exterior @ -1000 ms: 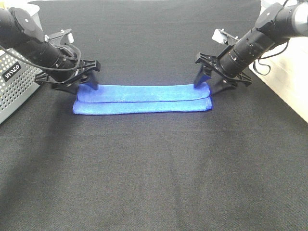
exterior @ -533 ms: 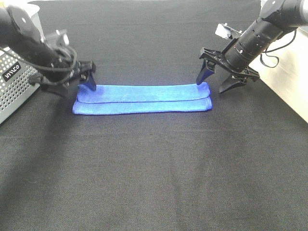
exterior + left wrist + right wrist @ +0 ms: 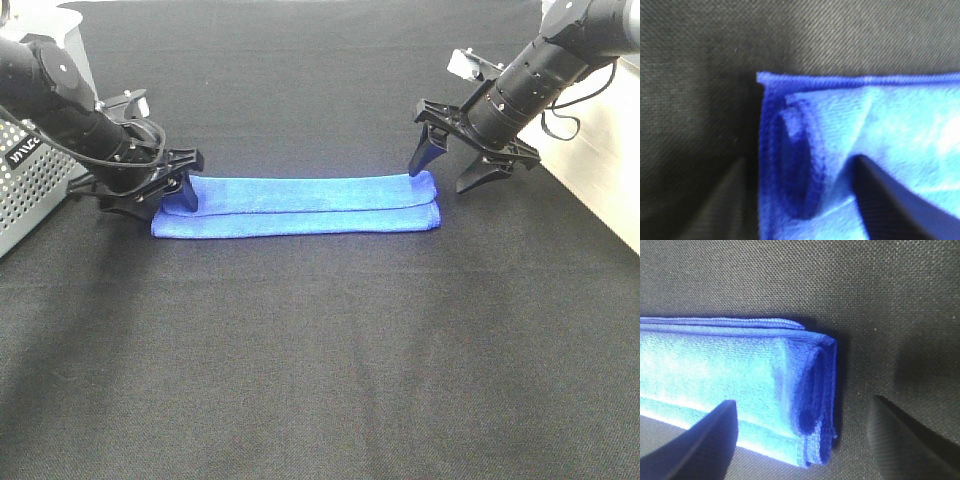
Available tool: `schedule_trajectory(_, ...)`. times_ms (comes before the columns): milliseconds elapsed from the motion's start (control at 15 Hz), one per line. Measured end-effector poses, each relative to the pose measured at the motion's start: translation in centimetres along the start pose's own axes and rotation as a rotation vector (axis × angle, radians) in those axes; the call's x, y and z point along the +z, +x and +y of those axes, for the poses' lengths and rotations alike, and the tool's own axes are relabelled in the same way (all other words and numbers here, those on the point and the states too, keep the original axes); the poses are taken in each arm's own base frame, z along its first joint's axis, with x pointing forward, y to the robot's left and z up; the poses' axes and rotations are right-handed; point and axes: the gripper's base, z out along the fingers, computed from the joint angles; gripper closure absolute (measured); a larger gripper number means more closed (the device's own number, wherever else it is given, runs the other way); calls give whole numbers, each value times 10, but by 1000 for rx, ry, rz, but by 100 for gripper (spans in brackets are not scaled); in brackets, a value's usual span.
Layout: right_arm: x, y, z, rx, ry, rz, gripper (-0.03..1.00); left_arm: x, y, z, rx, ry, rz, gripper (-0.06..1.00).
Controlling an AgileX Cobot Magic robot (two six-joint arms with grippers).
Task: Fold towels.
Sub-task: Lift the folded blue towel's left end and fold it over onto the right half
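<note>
Lab-style robot bench: black cloth tabletop (image 3: pixel 320 350), perforated grey basket (image 3: pixel 25 200).

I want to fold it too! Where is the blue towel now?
In the high view the towel lies folded in a long strip on the black table, towards the back, stretching from the left pincer to the right pincer.
</note>
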Motion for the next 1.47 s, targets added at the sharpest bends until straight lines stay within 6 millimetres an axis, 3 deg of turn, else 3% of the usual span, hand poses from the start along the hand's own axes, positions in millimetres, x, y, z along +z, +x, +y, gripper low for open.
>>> schedule_trajectory(400,0,0,0,0,0,-2,28,5,-1,-2,-7,35,-11,40)
schedule_trajectory(467,0,0,0,0,0,-2,28,7,-1,-1,-6,38,-11,50)
schedule_trajectory(600,0,0,0,0,0,-2,28,9,0,-1,-10,41,-9,82)
schedule_trajectory(667,0,0,0,0,1,-3,28,9,0,-1,-5,41,-9,88)
schedule_trajectory(867,0,0,0,0,1,-3,28,3,-2,0,6,36,-9,88)
schedule_trajectory(1000,-2,0,1,3,-1,-4,28,-17,-7,5,46,4,6,88)
schedule_trajectory(1200,-8,1,4,15,-9,14,28,-74,-27,4,99,-70,-6,88)
schedule_trajectory(1333,-19,0,9,10,-14,6,28,-102,-36,-16,122,-54,-8,88)
schedule_trajectory(1467,-42,-3,18,-11,-23,-34,28,-124,-39,-62,155,-10,2,88)
